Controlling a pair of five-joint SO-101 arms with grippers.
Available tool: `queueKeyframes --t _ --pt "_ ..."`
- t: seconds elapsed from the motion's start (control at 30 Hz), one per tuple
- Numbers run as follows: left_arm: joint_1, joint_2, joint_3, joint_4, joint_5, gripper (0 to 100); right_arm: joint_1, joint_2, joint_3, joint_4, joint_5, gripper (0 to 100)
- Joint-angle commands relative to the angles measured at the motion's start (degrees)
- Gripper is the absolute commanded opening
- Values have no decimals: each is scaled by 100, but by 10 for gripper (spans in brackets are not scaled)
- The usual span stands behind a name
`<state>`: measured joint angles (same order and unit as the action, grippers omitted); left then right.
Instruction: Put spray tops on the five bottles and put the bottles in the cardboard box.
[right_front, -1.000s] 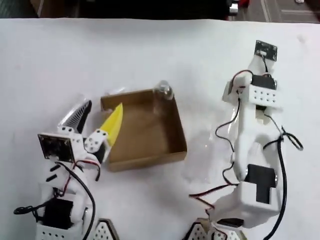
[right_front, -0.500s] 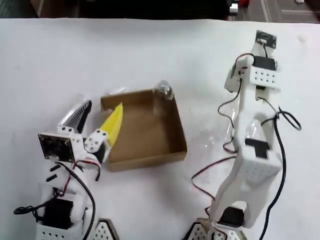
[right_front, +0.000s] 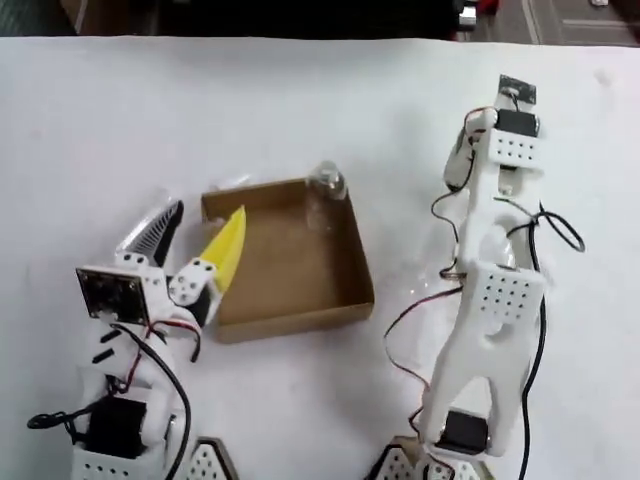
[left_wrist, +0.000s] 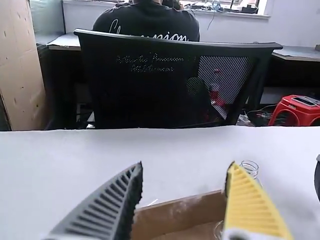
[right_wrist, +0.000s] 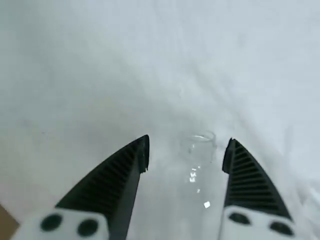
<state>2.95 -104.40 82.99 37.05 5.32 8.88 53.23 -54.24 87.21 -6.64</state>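
- The right arm (right_front: 495, 300) has shifted a little in the last second. It was already stretched out toward the far side of the table (right_front: 300, 100).
- That reach has brought the right gripper (right_wrist: 188, 142) up to a clear bottle (right_wrist: 197, 162). I judge this as lining up for a pick, with no grasp made yet.
- The left gripper (right_front: 209, 208) has not moved in that time (it sits at the near left corner of the cardboard box (right_front: 300, 322)). Its grey and yellow jaws are spread wide with nothing between them.
- The jaws of the right gripper are also wide apart. The bottle lies in the gap between them, its open neck about level with the fingertips and nearer the finger on the neck's side. Neither finger touches the glass.
- I cannot tell whether that bottle stands or lies flat. Its neck is bare, so it has no spray top.
- A second bottle (right_front: 325, 182) sits at the far right corner of the box, also with a bare neck. In the left wrist view its mouth (left_wrist: 248, 169) shows just past the box wall (left_wrist: 180, 212). Whether it is inside the box or just outside the rim is unclear.
- No spray top can be made out on either bottle, so most of the task looks to be still ahead.
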Motion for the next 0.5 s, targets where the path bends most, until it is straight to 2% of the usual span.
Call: queueKeyframes --t 0.0,0.17,0.37,0.47 --pt "75 -40 -44 -149 -53 248 -4 198 -695 268 -53 211" --pt "75 -40 -44 -141 -53 248 110 453 -967 259 -53 205" --pt "75 -40 -44 -141 -53 248 242 541 -1222 268 -44 57" --pt "75 -40 -35 -141 -53 248 242 541 -1240 259 -9 46"
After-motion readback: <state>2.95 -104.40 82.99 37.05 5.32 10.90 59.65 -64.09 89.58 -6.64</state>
